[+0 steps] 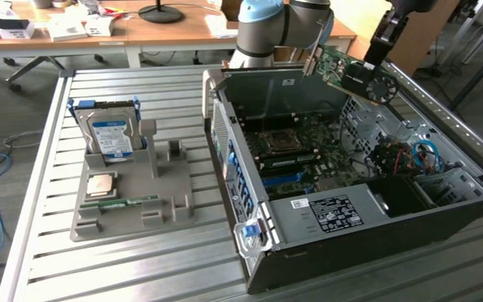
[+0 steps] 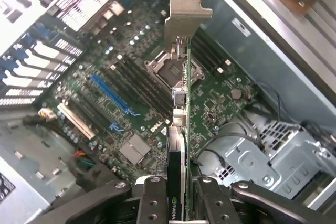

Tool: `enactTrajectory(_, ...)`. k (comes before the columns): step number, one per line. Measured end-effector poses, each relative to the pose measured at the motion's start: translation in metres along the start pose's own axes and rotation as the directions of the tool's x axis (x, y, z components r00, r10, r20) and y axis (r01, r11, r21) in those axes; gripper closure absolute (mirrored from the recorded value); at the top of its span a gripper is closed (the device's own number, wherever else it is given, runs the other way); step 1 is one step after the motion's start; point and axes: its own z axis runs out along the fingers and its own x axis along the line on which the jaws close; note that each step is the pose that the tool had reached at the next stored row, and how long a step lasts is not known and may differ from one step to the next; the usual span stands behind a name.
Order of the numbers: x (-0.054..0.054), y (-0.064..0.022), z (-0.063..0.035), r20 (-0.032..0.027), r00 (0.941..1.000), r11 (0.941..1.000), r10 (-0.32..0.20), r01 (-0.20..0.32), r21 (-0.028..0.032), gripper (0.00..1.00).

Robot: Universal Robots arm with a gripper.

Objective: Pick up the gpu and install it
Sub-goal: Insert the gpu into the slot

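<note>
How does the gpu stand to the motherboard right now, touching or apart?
Apart. The exterior view shows the gpu held by the gripper in the air above the open case, with clear space down to the motherboard.

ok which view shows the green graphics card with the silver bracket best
The exterior view: the green gpu card shows its broad face and black fan, held by the gripper above the open black computer case. The wrist view shows it edge-on, silver bracket farthest out, over the green motherboard.

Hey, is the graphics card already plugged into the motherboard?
No, the gpu hangs clamped in the gripper above the open computer case, clear of the motherboard.
</note>
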Motion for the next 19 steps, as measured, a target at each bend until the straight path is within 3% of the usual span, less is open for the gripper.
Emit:
enactTrajectory(5, 0.0, 0.0, 0.0006, -0.0049, 0.9959, 0.9959, -0.091, 0.091, -0.0011, 0.74)
enactTrajectory(9, 0.0, -0.0001, 0.0011, -0.0088, 0.9865, 0.9865, -0.164, 0.164, -0.0022, 0.74)
enactTrajectory(14, 0.0, -0.0001, 0.0017, -0.0134, 0.9678, 0.9679, -0.251, 0.251, -0.0041, 0.74)
enactTrajectory(19, 0.0001, -0.0001, 0.0023, -0.0179, 0.9409, 0.9411, -0.338, 0.338, -0.0064, 0.74)
